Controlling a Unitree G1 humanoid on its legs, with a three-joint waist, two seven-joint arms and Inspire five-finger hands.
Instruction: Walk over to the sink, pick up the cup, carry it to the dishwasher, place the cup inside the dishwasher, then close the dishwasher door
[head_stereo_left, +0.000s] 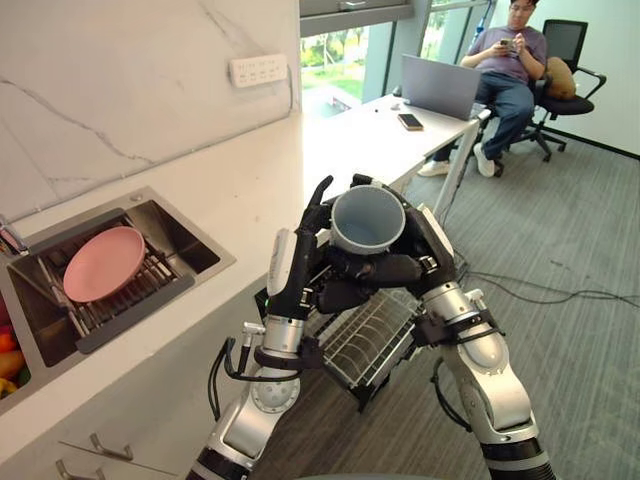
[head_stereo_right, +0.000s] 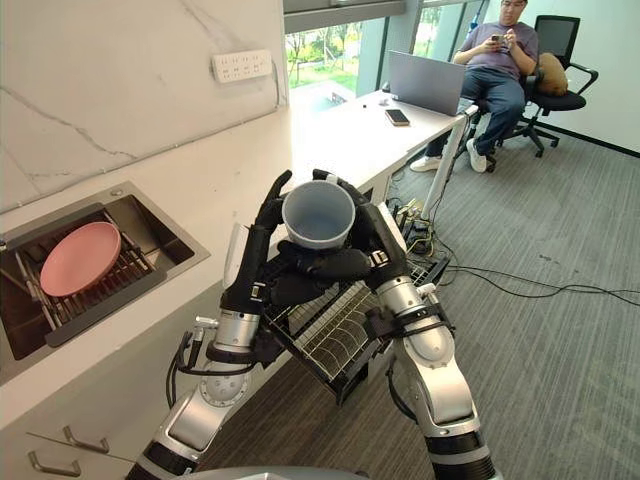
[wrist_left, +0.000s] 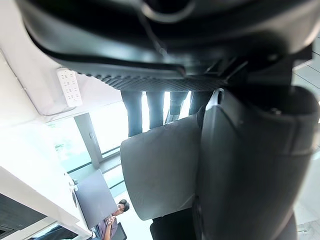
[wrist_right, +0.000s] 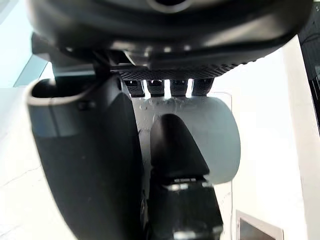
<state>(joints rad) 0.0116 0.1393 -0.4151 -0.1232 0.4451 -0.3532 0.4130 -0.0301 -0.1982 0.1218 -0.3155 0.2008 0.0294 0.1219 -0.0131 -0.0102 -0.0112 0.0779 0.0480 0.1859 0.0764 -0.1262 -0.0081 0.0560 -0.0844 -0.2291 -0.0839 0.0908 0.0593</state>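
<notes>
Centrally, the grey cup (head_stereo_left: 367, 218) sat upright, mouth upward, clasped by the right hand (head_stereo_left: 420, 255) curled round it and the left hand (head_stereo_left: 300, 265) pinching it. Straight below waited the dishwasher rack (head_stereo_left: 375, 340), beside the tabletop (head_stereo_left: 240, 190).

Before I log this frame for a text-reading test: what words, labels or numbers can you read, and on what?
No text can be read.
The cup, held by left hand and right hand: no print shows.
The socket strip: markings too small to read.
The laptop: nothing legible.
</notes>
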